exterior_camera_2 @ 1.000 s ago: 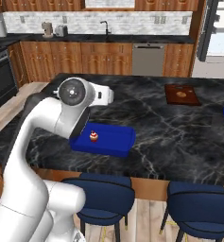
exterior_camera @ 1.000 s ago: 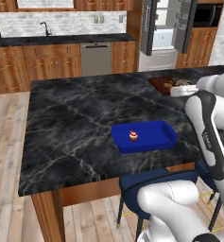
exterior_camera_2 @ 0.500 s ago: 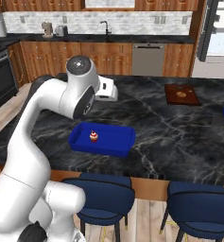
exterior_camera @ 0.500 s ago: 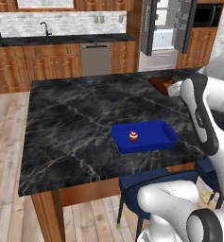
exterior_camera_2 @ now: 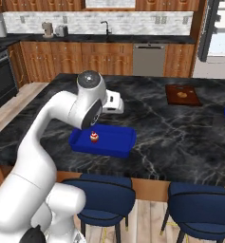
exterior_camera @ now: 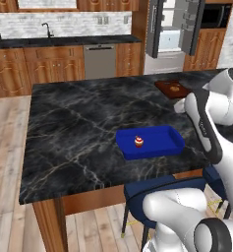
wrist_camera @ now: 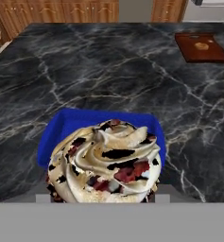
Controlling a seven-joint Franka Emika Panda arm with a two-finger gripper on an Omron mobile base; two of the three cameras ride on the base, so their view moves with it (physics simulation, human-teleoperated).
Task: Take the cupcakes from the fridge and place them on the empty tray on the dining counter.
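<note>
Cupcakes first: one small cupcake with a red top (exterior_camera: 138, 142) sits inside the blue tray (exterior_camera: 162, 140), near its middle and away from the raised rim all round. In the hand view, another cupcake (wrist_camera: 104, 163) looks very big and close, right where the jaws would be, with the tray just behind it. Its swirly cream top has red and dark bits. The finger tips show on either side of it, so the jaws are open about as wide as it is, but we cannot tell if they hold it.

The tray lies near the front edge of the desk (exterior_camera: 78, 128). On the tray's far side and its left in the left base view there is a wide stretch of desk top. The white arm (exterior_camera_2: 88, 102) bends over the tray. Past the tray, near the far edge of the desk, lies a flat wooden board (exterior_camera: 163, 86) with a round tan pastry (exterior_camera: 174, 88) on it, well apart from the tray.

The tray is smooth, shallow and has rounded corners. The desk top is shiny black stone with thin white lines, on a brown wood base. Blue padded stools (exterior_camera_2: 102, 194) stand below the front edge near the tray.

Far behind the tray, the fridge (exterior_camera: 155, 29) stands with its doors open, beside wooden cupboards and a steel dishwasher (exterior_camera: 99, 60). The floor is pale wood.
</note>
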